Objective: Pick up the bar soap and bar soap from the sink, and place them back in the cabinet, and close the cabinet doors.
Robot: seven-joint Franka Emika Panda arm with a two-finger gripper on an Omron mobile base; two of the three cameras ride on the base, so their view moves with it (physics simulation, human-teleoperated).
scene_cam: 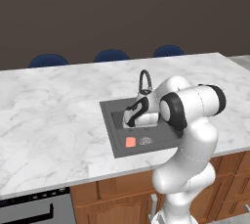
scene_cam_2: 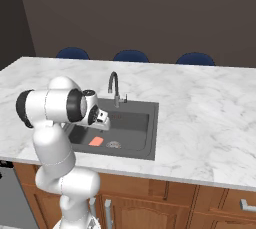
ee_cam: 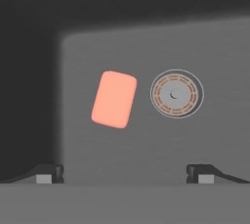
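Soap: one pink bar soap (ee_cam: 114,99) lies flat in the sink (scene_cam: 108,120), beside the drain (ee_cam: 176,93).
Gripper (ee_cam: 125,173): wide open, holding nothing, above the soap.

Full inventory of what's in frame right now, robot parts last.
bar soap: one, salmon pink, flat on the sink floor beside the drain strainer
drain strainer: one, round grey, sink floor
sink: one, dark grey, recessed in the counter
faucet: one, dark, arched, behind the basin
counter: one, white marble
chairs: three, blue, tops showing beyond the counter
cabinets: brown wood, below the counter
appliance: one, grey, under the counter
end effector: one, dark fingertips apart, over the sink
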